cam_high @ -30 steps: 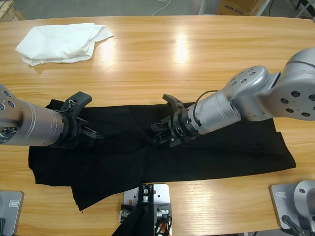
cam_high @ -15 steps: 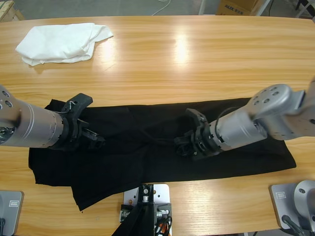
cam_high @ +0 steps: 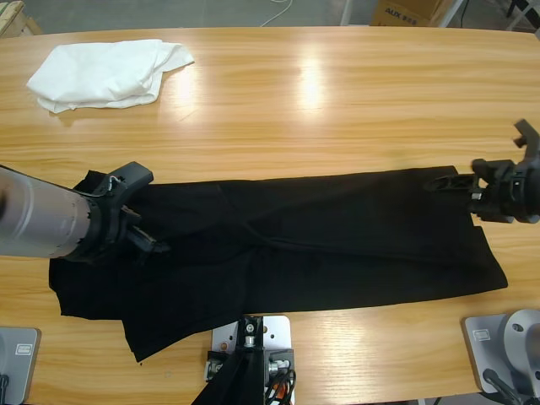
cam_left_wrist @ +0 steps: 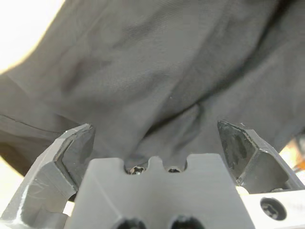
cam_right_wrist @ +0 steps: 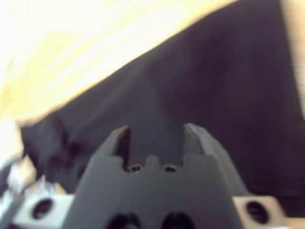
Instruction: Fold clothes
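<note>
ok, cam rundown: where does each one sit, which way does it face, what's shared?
High: fixed above the table, looking down; black T-shirt, white garment, left gripper, right gripper.
Left wrist: on the left arm, facing close black fabric between its open jaws.
Right wrist: on the right arm, looking along its jaws at the shirt and wood.
Shared: all three show the T-shirt.

T-shirt: matt black soft cloth | table: glossy smooth wood | white garment: matt cloth
</note>
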